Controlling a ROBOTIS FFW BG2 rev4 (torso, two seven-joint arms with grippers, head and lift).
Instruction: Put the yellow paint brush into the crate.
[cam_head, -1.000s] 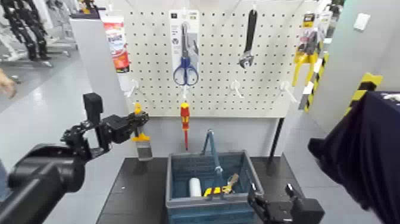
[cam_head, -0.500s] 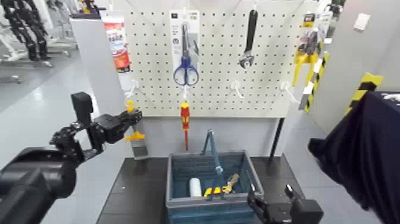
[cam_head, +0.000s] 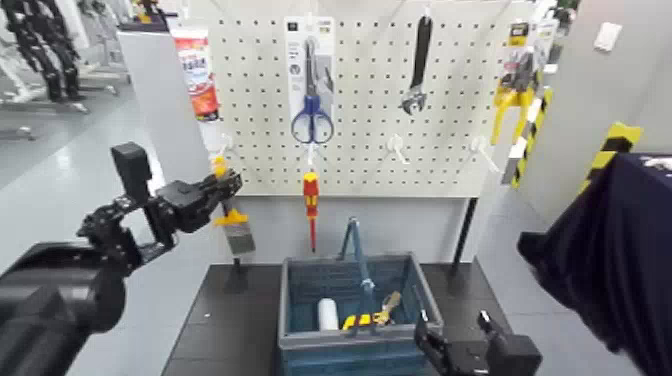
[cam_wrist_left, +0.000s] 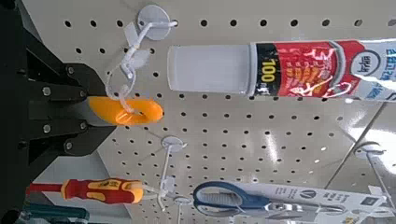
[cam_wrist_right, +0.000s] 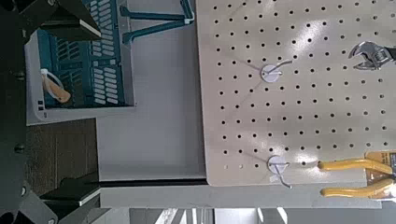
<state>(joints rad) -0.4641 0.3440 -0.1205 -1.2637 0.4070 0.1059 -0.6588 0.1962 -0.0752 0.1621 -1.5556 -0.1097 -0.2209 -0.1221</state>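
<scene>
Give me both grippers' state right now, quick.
Left gripper: shut on the yellow paint brush, in front of the pegboard.
Right gripper: open, holding nothing, beside the crate.

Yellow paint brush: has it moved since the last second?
Yes; in the head view the yellow paint brush swung slightly higher, farther above the black base.

Pegboard (cam_head: 370, 170), white, perforated, beyond the jaws; pale grey floor (cam_head: 95, 160), to their left; black-and-yellow striped post (cam_head: 612, 150), far right.
</scene>
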